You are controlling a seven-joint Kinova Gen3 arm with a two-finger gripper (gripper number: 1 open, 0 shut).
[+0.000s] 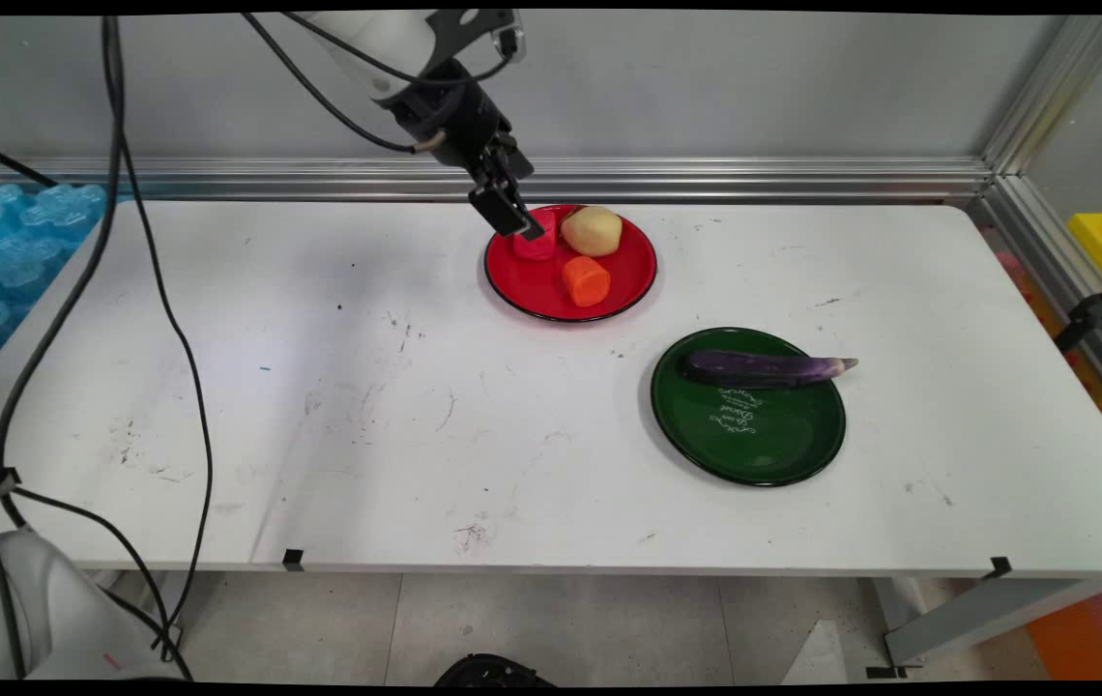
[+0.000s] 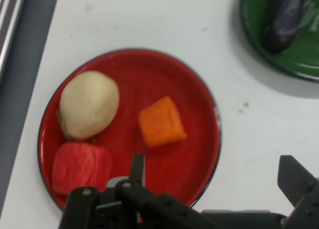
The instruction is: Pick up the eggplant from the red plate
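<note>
The gripper (image 1: 516,218) hangs with its fingers spread wide over the left edge of the red plate (image 1: 630,285), near the table's (image 1: 319,406) far edge, holding nothing. On that plate lie a red piece (image 2: 79,166), closest to the gripper, a potato (image 1: 593,230) touching it, and an orange piece (image 1: 587,280) apart. Toward the table's right side, an eggplant (image 1: 764,368) lies across the far edge of a green plate (image 1: 754,440).

A red plate (image 1: 628,290) holds a potato (image 1: 593,230), an orange chunk (image 1: 587,280) and a red piece (image 1: 534,246).
</note>
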